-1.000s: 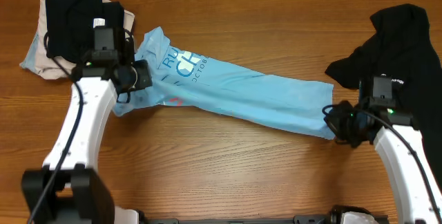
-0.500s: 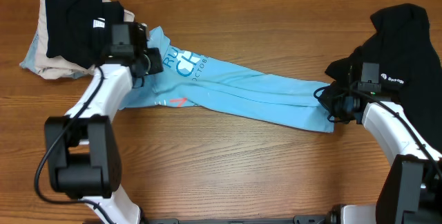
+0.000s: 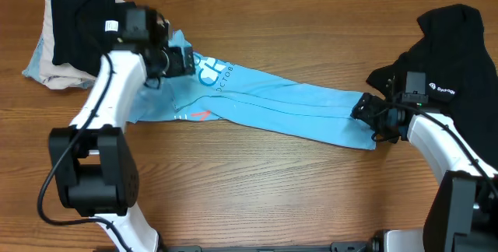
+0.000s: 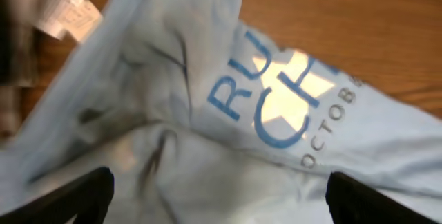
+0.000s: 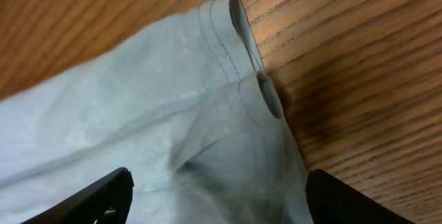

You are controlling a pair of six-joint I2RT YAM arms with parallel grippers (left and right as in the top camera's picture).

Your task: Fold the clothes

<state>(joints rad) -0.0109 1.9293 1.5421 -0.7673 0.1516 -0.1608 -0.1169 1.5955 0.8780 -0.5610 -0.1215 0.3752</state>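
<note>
The wooden table (image 3: 257, 182) is carrying the light blue T-shirt (image 3: 288, 108), which is lying bunched in a long band across its middle; a black garment (image 3: 459, 57) is sitting at right, a folded pile (image 3: 70, 34) at far left; the left gripper (image 3: 181, 59) is gaping wide over the lettered end; the right gripper (image 3: 363, 112) is gaping wide at the hemmed end; neither is clamping cloth.

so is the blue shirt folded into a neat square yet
No, the blue shirt lies stretched in a long bunched strip across the table.
</note>
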